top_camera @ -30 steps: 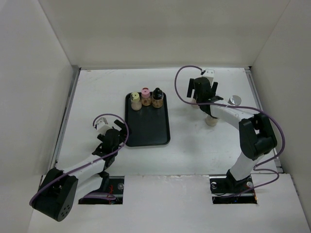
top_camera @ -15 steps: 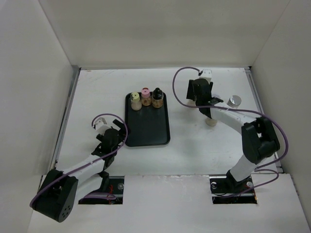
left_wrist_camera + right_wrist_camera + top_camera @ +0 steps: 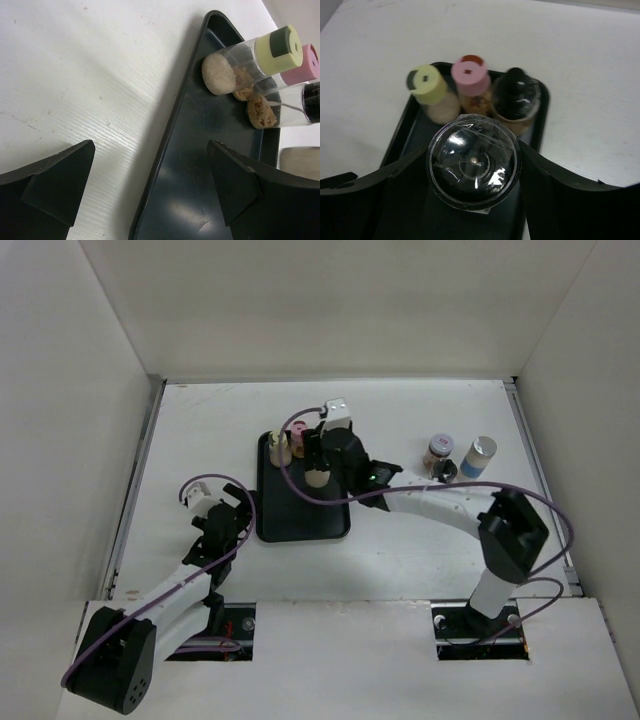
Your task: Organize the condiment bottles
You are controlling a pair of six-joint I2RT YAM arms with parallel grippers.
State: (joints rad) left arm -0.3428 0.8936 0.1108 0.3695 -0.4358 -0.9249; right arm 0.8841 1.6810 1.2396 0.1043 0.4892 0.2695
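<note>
The right jaws are clamped on a dome-capped bottle (image 3: 472,162), gripping it by its sides with the cap facing the wrist camera. They hold it over the tray (image 3: 300,515), just on the near side of a row of three bottles. Its base is clear of the tray floor.

That row stands along the tray's far edge: a yellow-capped bottle (image 3: 426,84) at the left, a pink-capped bottle (image 3: 470,74) in the middle and a black-capped bottle (image 3: 516,92) at the right, close together.

The left jaws stand apart and empty, low by the tray's near left corner, one finger over the tray and one over the desk (image 3: 200,440).

The tray lies left of the desk's middle. Well apart from it, toward the desk's right edge, a brown bottle (image 3: 438,450) and a blue-labelled bottle (image 3: 481,455) stand loose. A small dark thing (image 3: 449,471) sits between them, perhaps another bottle.

By my reckoning the job is about half done: three are placed, a fourth is about to be set down, and at least two are left to fetch.
</note>
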